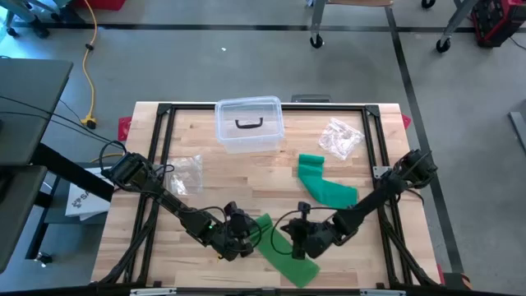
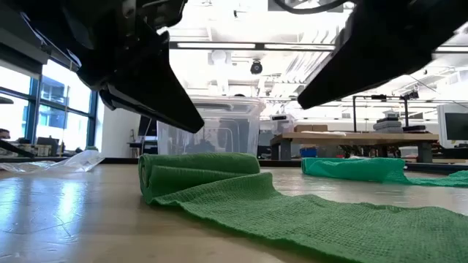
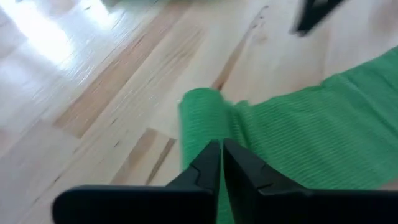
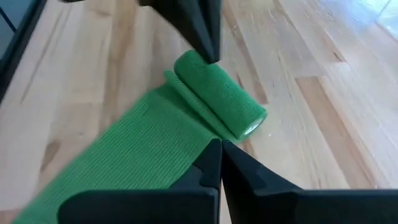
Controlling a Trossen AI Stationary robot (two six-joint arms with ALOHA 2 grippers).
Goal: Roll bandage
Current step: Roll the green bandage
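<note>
A green bandage lies near the table's front edge. Its rolled-up end (image 4: 217, 93) rests on the wood, and the flat strip (image 4: 137, 155) runs from it toward the near edge (image 1: 294, 265). In the low view the roll (image 2: 197, 172) lies on its side. My left gripper (image 3: 222, 149) is shut, its tip hovering just above the roll's left end (image 2: 196, 124). My right gripper (image 4: 221, 146) is shut too. It hangs over the strip just short of the roll, clear of the cloth (image 2: 307, 98).
A second green bandage (image 1: 326, 187) lies loose to the right of the middle. A clear lidded box (image 1: 249, 123) stands at the far edge, with crumpled plastic bags at the far right (image 1: 341, 136) and at the left (image 1: 187, 173). A black frame (image 1: 164, 148) borders the table.
</note>
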